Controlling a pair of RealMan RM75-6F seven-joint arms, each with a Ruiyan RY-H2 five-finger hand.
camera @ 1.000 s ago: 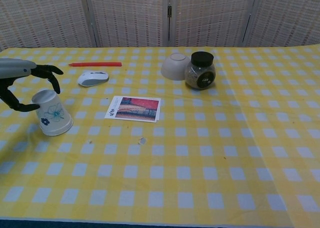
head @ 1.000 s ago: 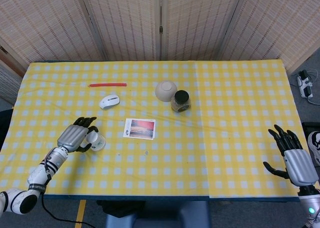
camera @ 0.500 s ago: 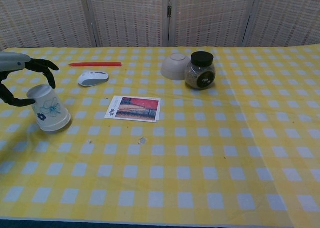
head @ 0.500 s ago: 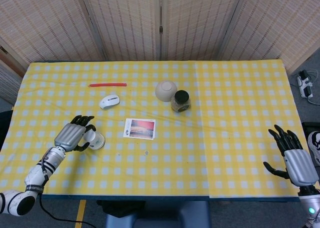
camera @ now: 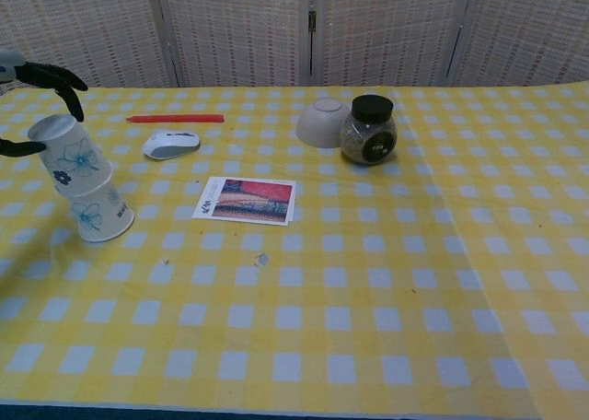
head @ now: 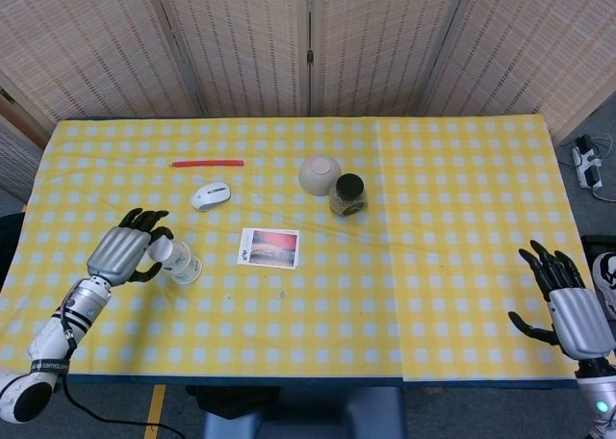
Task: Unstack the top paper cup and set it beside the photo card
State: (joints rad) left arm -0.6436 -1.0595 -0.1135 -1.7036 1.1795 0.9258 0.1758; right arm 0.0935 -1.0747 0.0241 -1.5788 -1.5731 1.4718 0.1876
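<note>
Left robot hand (head: 123, 254) is gripping the top paper cup (camera: 66, 156), tilted, partly out of the bottom cup (camera: 99, 215); right robot hand (head: 568, 309) is hanging spread, holding nothing.

The cups (camera: 81, 182) stand left of the card (camera: 246, 200), with bare cloth (camera: 304, 319) between them. Behind that gap sit the mouse (camera: 171, 144) and the red pen (camera: 175, 119). The bowl (camera: 321, 123) and jar (camera: 368, 130) stand well back, right of the card.

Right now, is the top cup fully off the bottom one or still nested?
Still partly nested. In the chest view the top cup, pinched by the left hand, tilts with its rim overlapping the bottom cup.
</note>
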